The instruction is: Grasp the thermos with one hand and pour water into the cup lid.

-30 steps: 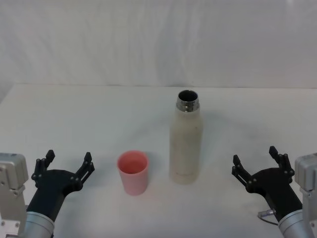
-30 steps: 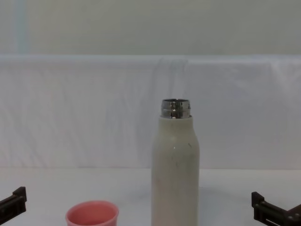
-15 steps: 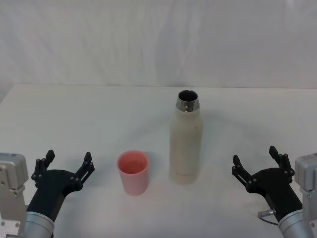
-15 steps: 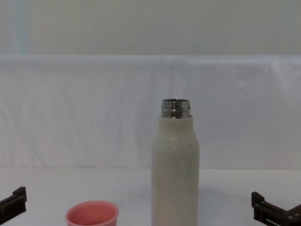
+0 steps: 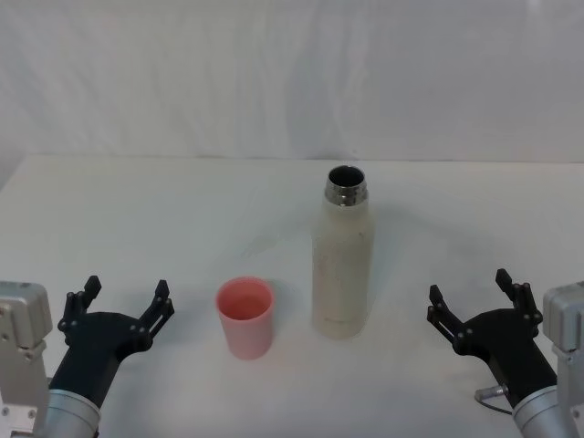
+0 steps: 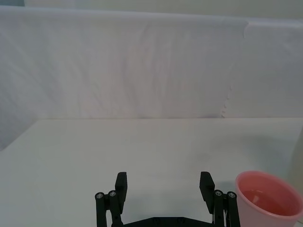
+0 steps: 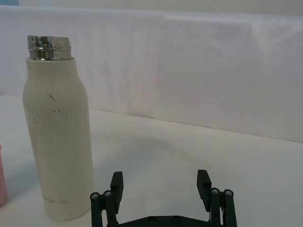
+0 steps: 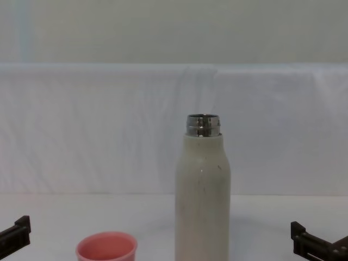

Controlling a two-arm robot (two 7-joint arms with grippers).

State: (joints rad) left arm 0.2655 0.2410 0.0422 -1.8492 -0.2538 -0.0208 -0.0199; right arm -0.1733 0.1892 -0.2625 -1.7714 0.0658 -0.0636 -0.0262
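Note:
The cream-white thermos point(image 5: 343, 260) stands upright and uncapped in the middle of the white table, its steel neck open; it also rises in the chest view point(image 8: 203, 190) and in the right wrist view point(image 7: 57, 127). The pink cup lid point(image 5: 245, 317) stands upright just to its left, also in the chest view point(image 8: 106, 248) and the left wrist view point(image 6: 269, 198). My left gripper point(image 5: 122, 299) rests open at the near left, apart from the cup lid, holding nothing. My right gripper point(image 5: 473, 297) rests open at the near right, well clear of the thermos.
A white cloth backdrop point(image 5: 292, 82) rises behind the table's far edge. Bare white tabletop point(image 5: 164, 210) lies around both objects and between them and the grippers.

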